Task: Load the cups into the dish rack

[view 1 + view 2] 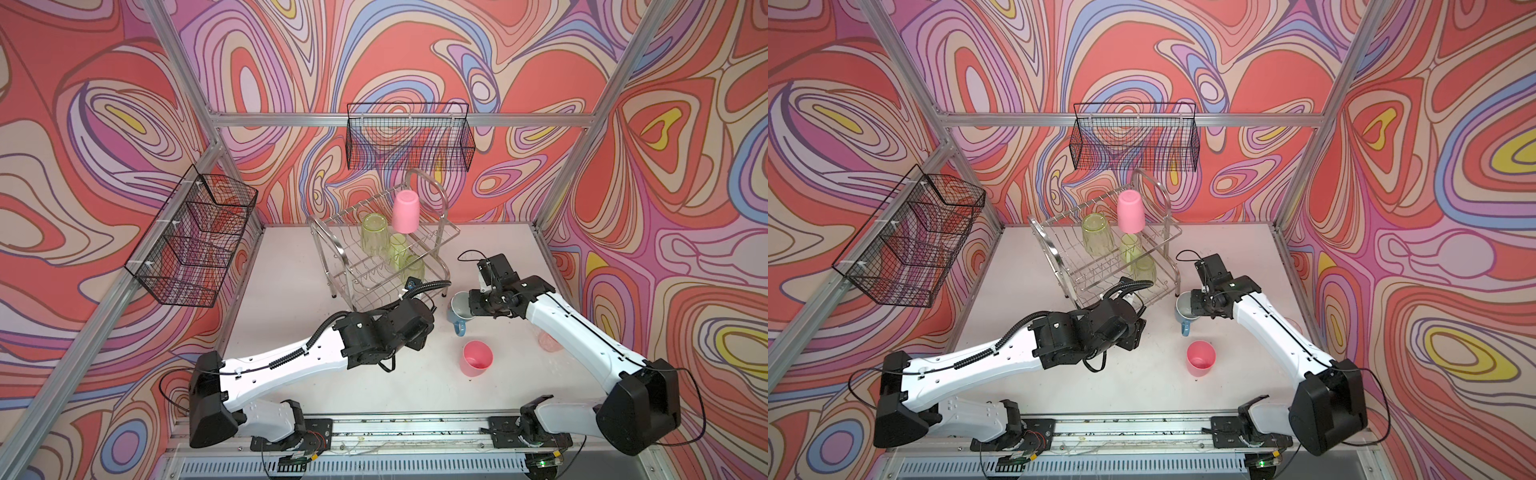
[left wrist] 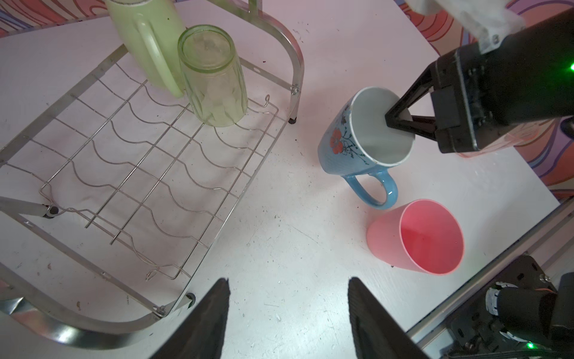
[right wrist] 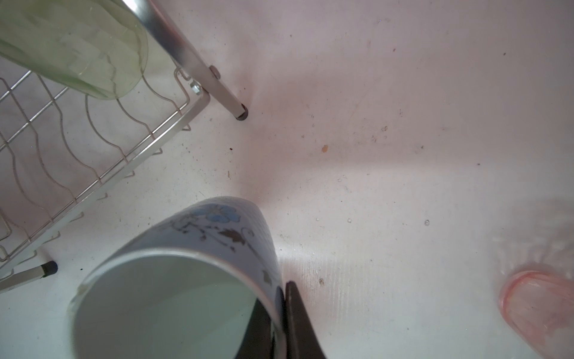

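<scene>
Because the blue mug (image 2: 344, 149) is probably too wide to span, the right pincer (image 2: 400, 126) pinches its wall at the rim, one finger inside the white lining and one outside. The mug hangs tilted, handle toward the near edge, just beside the nearest right leg of the dish rack (image 2: 298, 59). Whether its base touches the worktop (image 1: 415, 374) cannot be told. That grip seems chosen so the mug can be turned mouth-down, as every cup in the rack is.

The rack stands mid-worktop toward the far edge. Its upper tier carries an inverted pink tumbler (image 1: 405, 212) and a clear green cup (image 1: 374, 235). Its lower tier holds a pale-green handled mug (image 2: 146, 37) touching a clear green glass (image 2: 214, 80), both mouth-down along the right side, which leaves the left wires free.

The left pincer (image 2: 288, 283) hovers wide and empty above the worktop by the rack's near corner, apparently waiting out of the mug's way. An upright pink tumbler (image 2: 416, 239) stands just beside the mug's handle, toward the near edge. A clear pinkish cup (image 3: 540, 307) sits by the right edge, partly hidden behind the right arm in both top views.
</scene>
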You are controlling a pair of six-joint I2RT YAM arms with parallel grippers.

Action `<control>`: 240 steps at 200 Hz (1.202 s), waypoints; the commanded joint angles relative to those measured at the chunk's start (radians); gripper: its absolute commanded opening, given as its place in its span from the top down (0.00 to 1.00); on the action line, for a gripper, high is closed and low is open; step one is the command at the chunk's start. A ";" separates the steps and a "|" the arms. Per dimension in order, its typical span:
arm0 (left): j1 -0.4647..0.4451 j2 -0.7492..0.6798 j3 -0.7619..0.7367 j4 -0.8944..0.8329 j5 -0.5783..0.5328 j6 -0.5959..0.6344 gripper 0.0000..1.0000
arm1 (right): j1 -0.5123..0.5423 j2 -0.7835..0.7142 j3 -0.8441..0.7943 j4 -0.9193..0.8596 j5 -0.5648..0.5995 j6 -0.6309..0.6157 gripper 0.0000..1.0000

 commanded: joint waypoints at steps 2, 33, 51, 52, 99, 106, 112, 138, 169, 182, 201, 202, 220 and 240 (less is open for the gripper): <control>0.004 -0.042 -0.034 -0.005 -0.009 -0.018 0.36 | 0.040 0.012 -0.013 0.053 0.000 0.029 1.00; 0.004 -0.051 -0.051 -0.019 -0.014 -0.034 0.36 | 0.107 0.066 -0.012 0.065 0.012 0.047 1.00; 0.002 -0.053 -0.055 -0.033 -0.009 -0.047 0.35 | 0.138 0.090 -0.009 0.073 0.018 0.057 1.00; 0.003 -0.053 -0.055 -0.034 -0.008 -0.047 0.35 | 0.140 0.090 -0.010 0.074 0.018 0.059 1.00; 0.002 -0.038 -0.068 -0.066 0.000 -0.069 0.35 | 0.203 0.139 -0.007 0.072 0.031 0.074 1.00; 0.001 -0.033 -0.065 -0.071 0.003 -0.068 0.35 | 0.211 0.145 -0.006 0.069 0.032 0.075 1.00; 0.002 -0.029 -0.064 -0.074 0.003 -0.068 0.35 | 0.216 0.148 -0.004 0.065 0.033 0.075 1.00; 0.004 -0.020 -0.065 -0.073 0.006 -0.068 0.35 | 0.240 0.167 0.012 0.045 0.030 0.068 1.00; 0.003 -0.015 -0.068 -0.070 0.010 -0.066 0.34 | 0.248 0.179 0.027 0.022 0.018 0.052 1.00; 0.003 -0.013 -0.066 -0.072 0.009 -0.064 0.34 | 0.252 0.188 0.037 0.011 0.022 0.044 1.00; 0.002 -0.010 -0.064 -0.074 0.008 -0.063 0.33 | 0.252 0.194 0.045 0.006 0.022 0.041 0.98; 0.002 -0.010 -0.064 -0.074 0.008 -0.063 0.33 | 0.252 0.194 0.045 0.006 0.022 0.041 0.98; 0.003 -0.008 -0.064 -0.073 0.011 -0.065 0.33 | 0.252 0.191 0.049 0.016 0.009 0.042 0.90; 0.003 -0.002 -0.066 -0.074 0.013 -0.068 0.33 | 0.252 0.179 0.051 0.034 -0.010 0.043 0.84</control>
